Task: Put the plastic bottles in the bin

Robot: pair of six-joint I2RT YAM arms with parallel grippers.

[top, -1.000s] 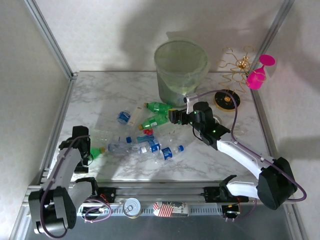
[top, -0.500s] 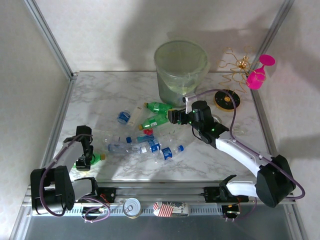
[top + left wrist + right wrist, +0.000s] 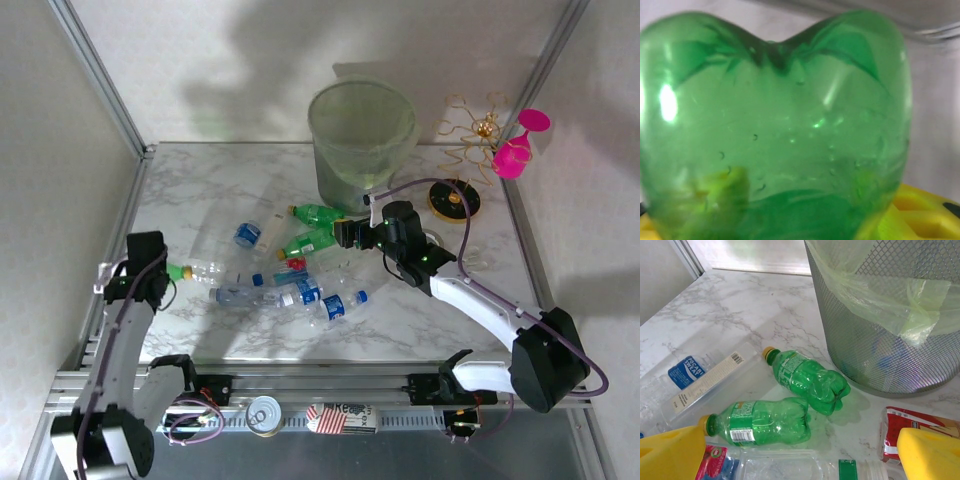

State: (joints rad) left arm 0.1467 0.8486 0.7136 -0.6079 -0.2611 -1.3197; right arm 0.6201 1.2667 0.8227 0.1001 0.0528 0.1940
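My left gripper [image 3: 155, 274] is at the table's left side, shut on a green bottle [image 3: 176, 270] with a yellow cap; the bottle's lobed base [image 3: 775, 125] sits right against the left wrist camera, between the yellow fingers [image 3: 920, 212]. My right gripper [image 3: 345, 235] hangs open over two green bottles [image 3: 807, 382] [image 3: 765, 422] lying side by side just left of the bin [image 3: 880, 345], a mesh-walled bucket with a pale green liner [image 3: 362, 135]. Several clear bottles with blue labels [image 3: 265, 295] are scattered mid-table.
A pink goblet [image 3: 515, 155], a gold wire stand [image 3: 478, 128] and a black-gold disc [image 3: 455, 200] stand at the back right. A red-labelled crushed bottle [image 3: 912, 430] lies near the right finger. A tin can [image 3: 266, 415] rests on the front rail.
The left arm has swung up and away from the front edge with the green bottle in its grip. The right arm has barely shifted.
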